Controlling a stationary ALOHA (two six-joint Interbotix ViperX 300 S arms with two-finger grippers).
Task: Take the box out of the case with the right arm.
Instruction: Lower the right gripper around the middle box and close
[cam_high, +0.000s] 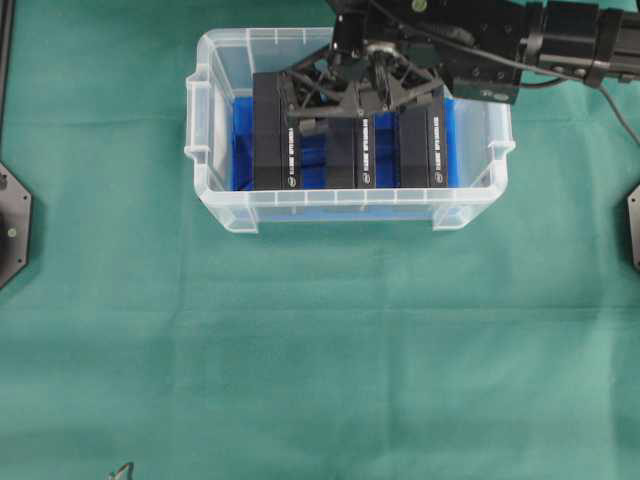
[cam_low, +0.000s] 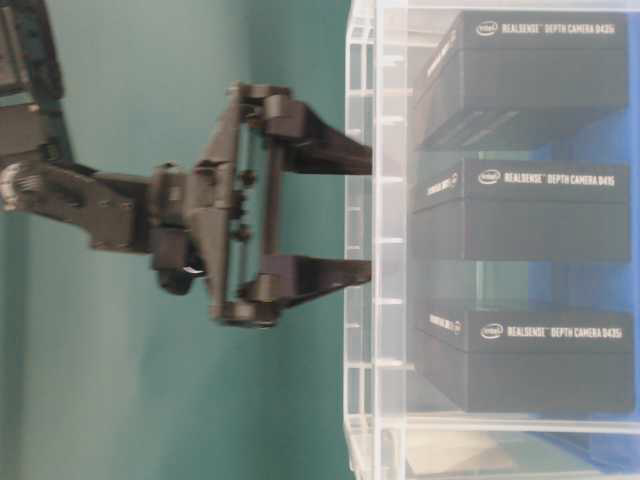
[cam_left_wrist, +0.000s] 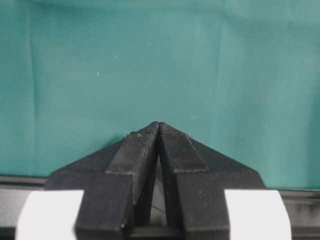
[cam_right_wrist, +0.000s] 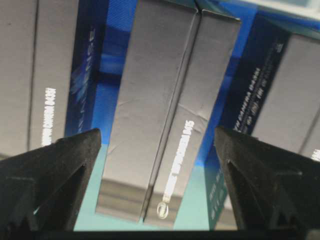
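Clear case (cam_high: 225, 205) sits on the green-covered desk (cam_high: 320, 350), toward the far side in the overhead view, blue sheet (cam_high: 243, 150) on its floor. Three black boxes stand on edge inside, side by side with gaps between: left box (cam_high: 275, 135), middle box (cam_high: 365, 150), right box (cam_high: 422, 145). White print on their faces reads "RealSense Depth Camera D435i" on the outer two and "D415" on the middle one in the table-level view. Right arm (cam_high: 560, 45) comes in from the top right of the overhead view and reaches down over the case. Right pincer (cam_right_wrist: 160, 145) is spread wide, nothing gripped. In the right wrist view its two fingers (cam_right_wrist: 55, 170) flank the middle box (cam_right_wrist: 165, 120), one on each side, with clear space between pads and box faces. In the table-level view the fingers (cam_low: 320, 140) sit at the case wall; how deep they reach inside is hard to tell through the plastic. All three boxes are in the case, none lifted. Left pincer (cam_left_wrist: 159, 131) is closed, fingertips touching and nothing between them, with only green cloth in front of it. It barely shows at the bottom edge of the overhead view, well apart from the case.
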